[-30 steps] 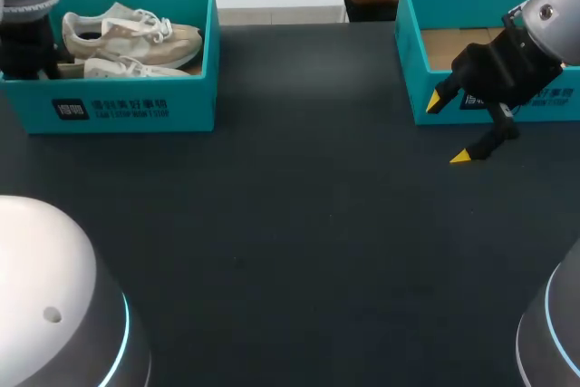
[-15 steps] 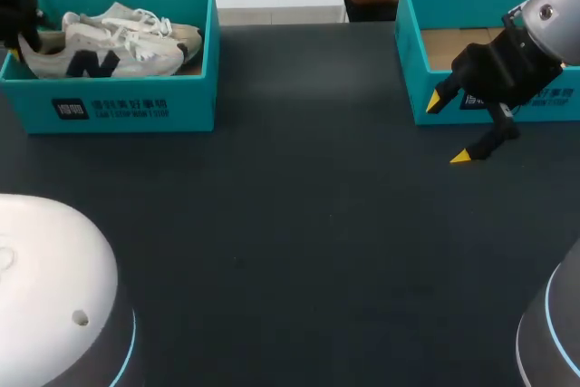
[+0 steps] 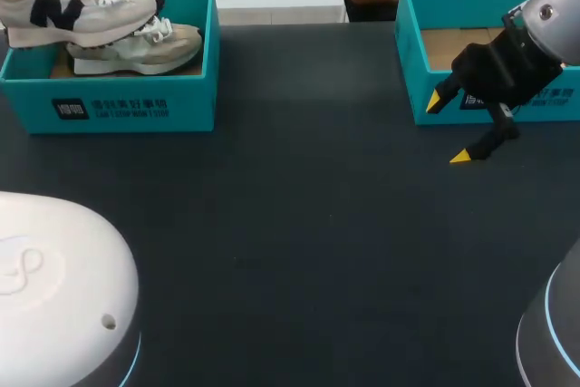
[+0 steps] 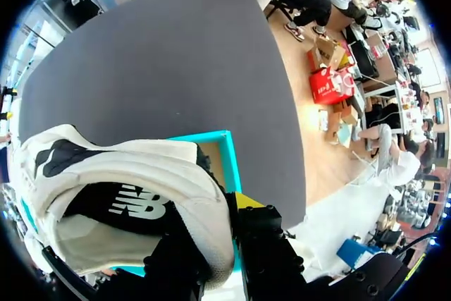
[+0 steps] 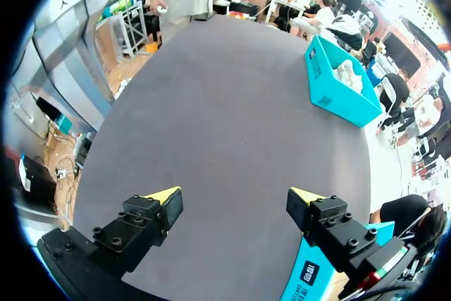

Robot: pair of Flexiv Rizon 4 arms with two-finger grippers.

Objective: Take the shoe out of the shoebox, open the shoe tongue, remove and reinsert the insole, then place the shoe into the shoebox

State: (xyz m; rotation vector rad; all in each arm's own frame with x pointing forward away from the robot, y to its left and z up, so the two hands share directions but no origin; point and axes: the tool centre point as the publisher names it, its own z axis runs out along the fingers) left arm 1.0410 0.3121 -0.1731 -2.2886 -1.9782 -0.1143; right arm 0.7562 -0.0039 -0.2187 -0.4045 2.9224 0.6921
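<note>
We find the shoe (image 3: 77, 8) lengthwise over the shoebox (image 3: 136, 108), toe toward its right wall, with the left gripper (image 4: 215, 244) pinching its heel, seen from the wrist; right gripper (image 3: 449, 129) spread.

The dark grey table top (image 3: 308, 224) gives wide passing room between the teal cardboard shoebox (image 3: 136, 106) at the left and the second teal box (image 3: 409, 61) at the right. The white sneaker (image 3: 77, 6), held above the left box, blocks its opening, and a beige shoe (image 3: 145, 50) lies inside.

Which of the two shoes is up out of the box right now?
The white shoe with the dark side mark, held above the rim of the left shoebox. The beige shoe lies inside that box.
</note>
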